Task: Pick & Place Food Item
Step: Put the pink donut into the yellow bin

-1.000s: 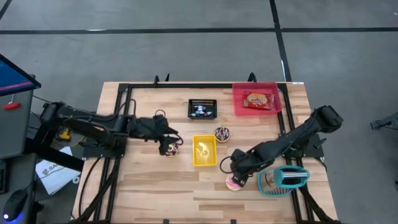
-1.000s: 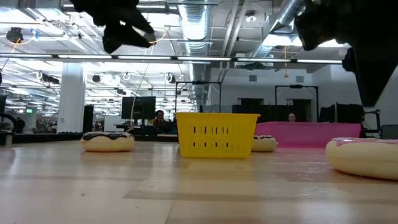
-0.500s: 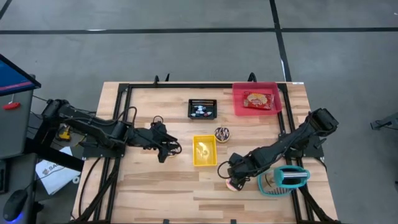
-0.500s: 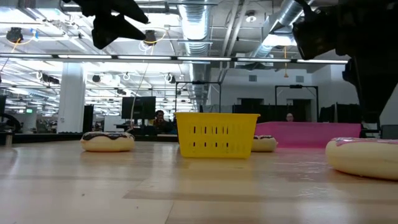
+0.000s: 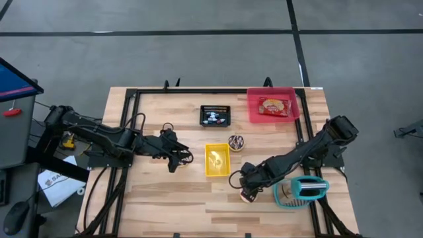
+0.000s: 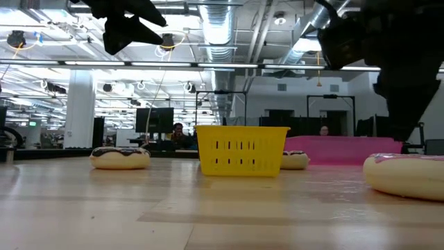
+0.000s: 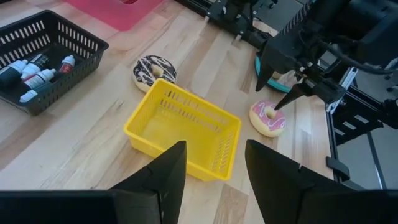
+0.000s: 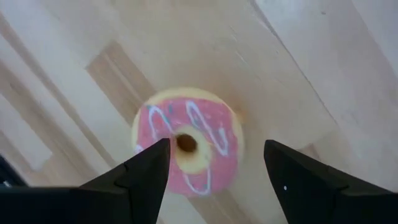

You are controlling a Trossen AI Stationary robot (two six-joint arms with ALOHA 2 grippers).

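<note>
A pink-iced donut [image 8: 186, 144] lies flat on the table near its front right [image 5: 247, 196]. My right gripper [image 8: 214, 177] hangs open just above it, pointing down, one finger on either side and touching nothing; the low view shows the donut [image 6: 406, 173] clear below it. A yellow basket [image 5: 217, 160] stands mid-table. One chocolate donut [image 5: 236, 141] lies just beyond the basket. Another chocolate donut [image 6: 119, 158] lies left of it, covered in the high view by my left gripper [image 5: 176, 158], which hangs open well above the table [image 7: 211, 180].
A black basket of small bottles [image 5: 215, 116] and a red tray [image 5: 254, 112] holding a packaged food item stand at the far side. A teal holder [image 5: 301, 190] sits right of the pink donut. A black frame runs along the table's edges.
My left gripper has swung a little toward the table's near edge and now covers the left chocolate donut in the high view. My right gripper has sunk slightly toward the pink donut. No object has moved.
</note>
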